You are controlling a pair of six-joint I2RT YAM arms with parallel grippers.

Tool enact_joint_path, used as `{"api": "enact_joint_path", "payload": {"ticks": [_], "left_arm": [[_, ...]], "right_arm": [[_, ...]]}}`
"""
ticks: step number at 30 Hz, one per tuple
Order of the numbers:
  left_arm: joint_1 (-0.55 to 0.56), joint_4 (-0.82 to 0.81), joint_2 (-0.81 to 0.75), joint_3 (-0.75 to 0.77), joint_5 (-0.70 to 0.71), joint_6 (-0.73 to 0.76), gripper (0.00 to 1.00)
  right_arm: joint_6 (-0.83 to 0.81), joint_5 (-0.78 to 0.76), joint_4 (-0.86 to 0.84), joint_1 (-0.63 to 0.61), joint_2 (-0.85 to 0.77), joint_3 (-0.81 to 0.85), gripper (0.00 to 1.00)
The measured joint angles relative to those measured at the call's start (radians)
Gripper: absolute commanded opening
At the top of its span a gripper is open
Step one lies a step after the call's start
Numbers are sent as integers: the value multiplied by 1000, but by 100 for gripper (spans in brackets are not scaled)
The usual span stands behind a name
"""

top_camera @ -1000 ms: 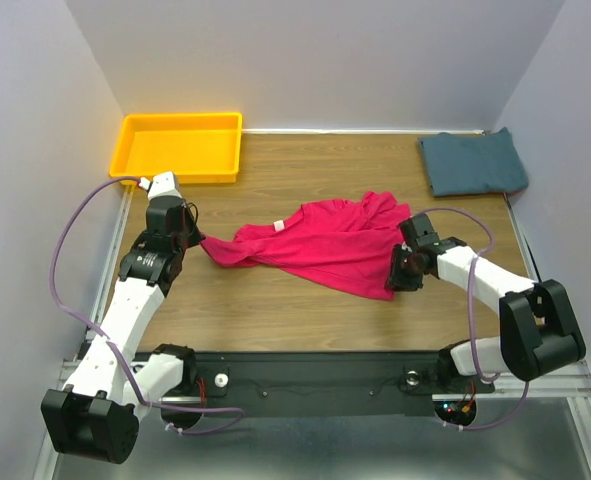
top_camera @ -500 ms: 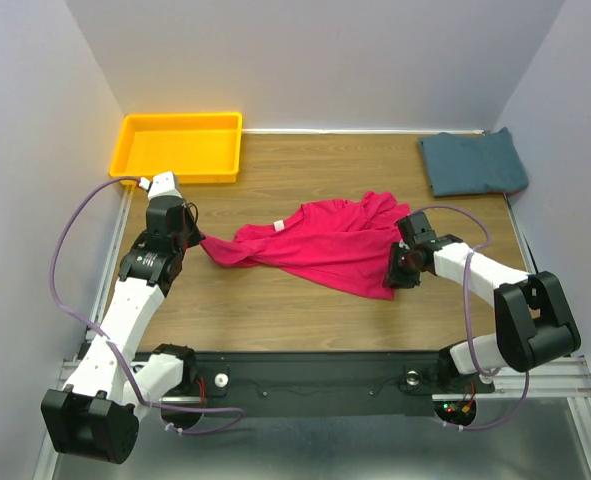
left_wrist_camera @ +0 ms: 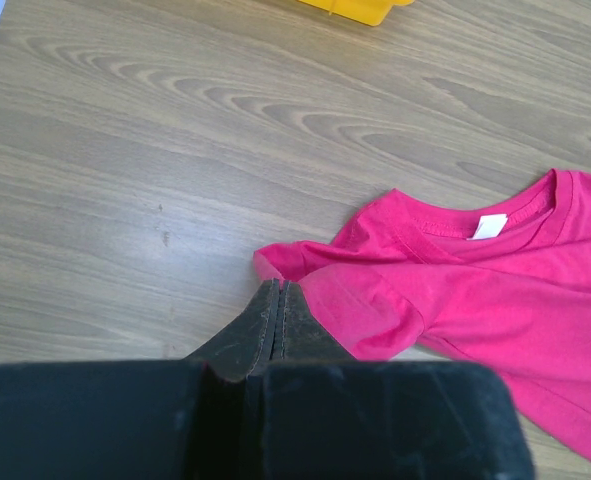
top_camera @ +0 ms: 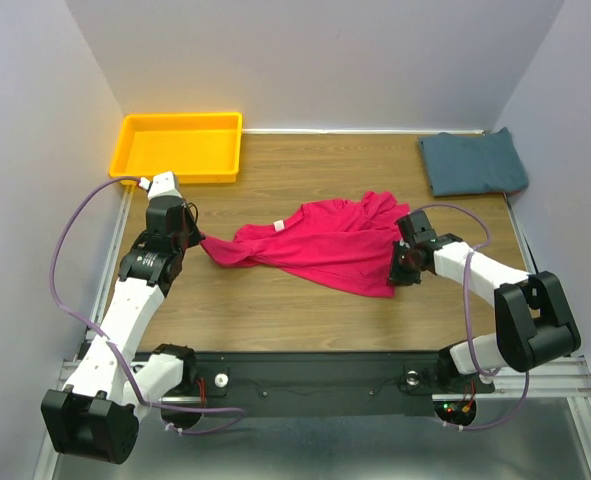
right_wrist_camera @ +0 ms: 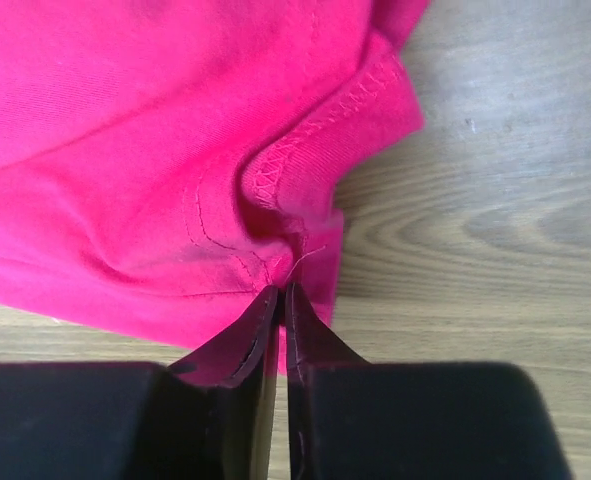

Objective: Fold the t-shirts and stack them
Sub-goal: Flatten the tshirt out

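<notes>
We've got the left pincer [left_wrist_camera: 278, 300] clamped tight on a sleeve of the pink t-shirt [top_camera: 325, 245] and the right pincer [right_wrist_camera: 280, 300] pinching its hem, probably to stretch it flat on the counter [top_camera: 305, 310], teal t-shirt [top_camera: 472, 163] folded far-right.

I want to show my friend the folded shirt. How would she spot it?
Look at the wooden table, then its far right corner. The teal-blue shirt lies there. Only it is folded flat; the pink shirt sprawls crumpled mid-table.
</notes>
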State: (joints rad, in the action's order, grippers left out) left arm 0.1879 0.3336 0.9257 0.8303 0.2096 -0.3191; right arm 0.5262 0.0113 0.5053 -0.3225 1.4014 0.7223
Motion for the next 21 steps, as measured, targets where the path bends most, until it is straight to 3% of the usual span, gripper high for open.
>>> {"api": "enact_joint_path", "payload": {"ticks": [3,14,17,21], "left_arm": [[0,0,-2,0,0,0,0],[0,24,-17,16,21,0,0],[0,54,-6,77,44,3,0],[0,85,90,311,82,11,0]], "right_arm": [[-6,-1,0,0,0,14,1],[-37,-31,22,0,-90,86,1],[-55,-71,41,0,-132,187,1],[-104,-148,62,0,-130,439,1]]}}
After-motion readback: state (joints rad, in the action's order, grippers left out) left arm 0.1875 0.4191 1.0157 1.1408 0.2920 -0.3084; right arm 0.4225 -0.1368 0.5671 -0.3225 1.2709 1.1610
